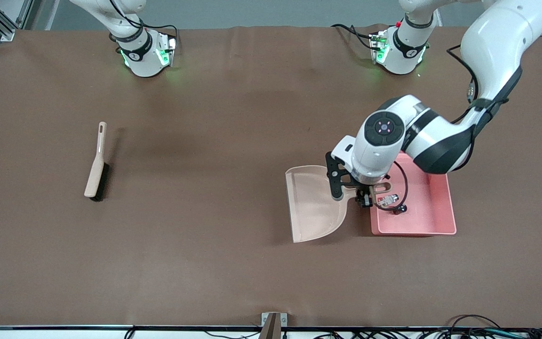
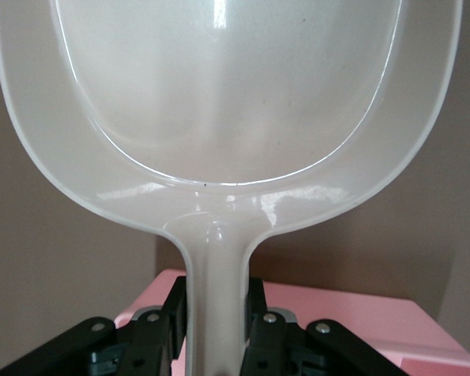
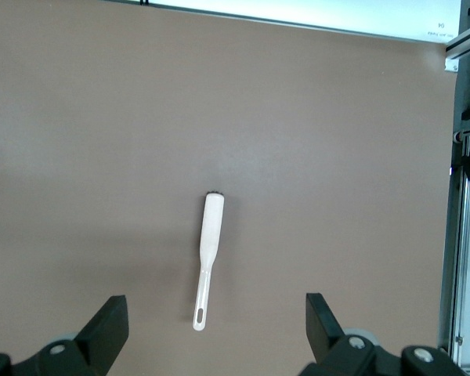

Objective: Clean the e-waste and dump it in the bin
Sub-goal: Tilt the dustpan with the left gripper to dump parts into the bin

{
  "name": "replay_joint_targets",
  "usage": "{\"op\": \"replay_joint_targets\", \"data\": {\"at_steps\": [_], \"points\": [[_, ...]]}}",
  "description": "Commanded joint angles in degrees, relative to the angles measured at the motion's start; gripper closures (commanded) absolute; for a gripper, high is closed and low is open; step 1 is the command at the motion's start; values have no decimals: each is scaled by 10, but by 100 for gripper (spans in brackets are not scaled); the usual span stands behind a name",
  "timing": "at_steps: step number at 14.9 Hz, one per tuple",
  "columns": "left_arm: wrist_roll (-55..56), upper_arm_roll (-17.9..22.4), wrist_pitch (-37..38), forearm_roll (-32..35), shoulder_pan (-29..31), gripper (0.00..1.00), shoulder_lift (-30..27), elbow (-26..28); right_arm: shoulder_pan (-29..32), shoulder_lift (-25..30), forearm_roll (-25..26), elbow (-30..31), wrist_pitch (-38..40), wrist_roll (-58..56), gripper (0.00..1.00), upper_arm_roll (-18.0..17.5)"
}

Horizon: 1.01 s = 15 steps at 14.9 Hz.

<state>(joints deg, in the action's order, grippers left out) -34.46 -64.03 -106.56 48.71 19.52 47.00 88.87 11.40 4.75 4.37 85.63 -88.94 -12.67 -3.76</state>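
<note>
E-waste [image 1: 390, 199] is lying in the bin [image 1: 433, 221]; one pale part and one dark part beside it, as far as can be told, tiny, rigid, probably light and prone to sliding. One dustpan [image 1: 313, 205], stiff thin plastic, is looking empty; best held by its handle, where the left gripper [image 2: 215, 329] fingers are clamping it over the bin's edge. One brush [image 1: 97, 164] is lying on the surface toward the right arm's end. Right gripper [image 3: 215, 325] is waiting above the brush, fingers spread wide, holding nothing.
</note>
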Motion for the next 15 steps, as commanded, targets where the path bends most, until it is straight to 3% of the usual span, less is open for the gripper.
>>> {"op": "replay_joint_targets", "data": {"at_steps": [1,4,7,15], "points": [[-41,22,-3,-5,-38,84,15,-17,5,-5,-12,-14,16,11,0,1],[-104,62,-31,-7,-69,84,16,-13,6,-33,-14,-53,20,10,0,2],[-96,65,-32,-6,-77,84,26,-1,9,-64,-13,-103,60,11,0,2],[3,78,-38,-1,-77,84,31,39,13,-65,-18,-102,69,45,0,2]]}}
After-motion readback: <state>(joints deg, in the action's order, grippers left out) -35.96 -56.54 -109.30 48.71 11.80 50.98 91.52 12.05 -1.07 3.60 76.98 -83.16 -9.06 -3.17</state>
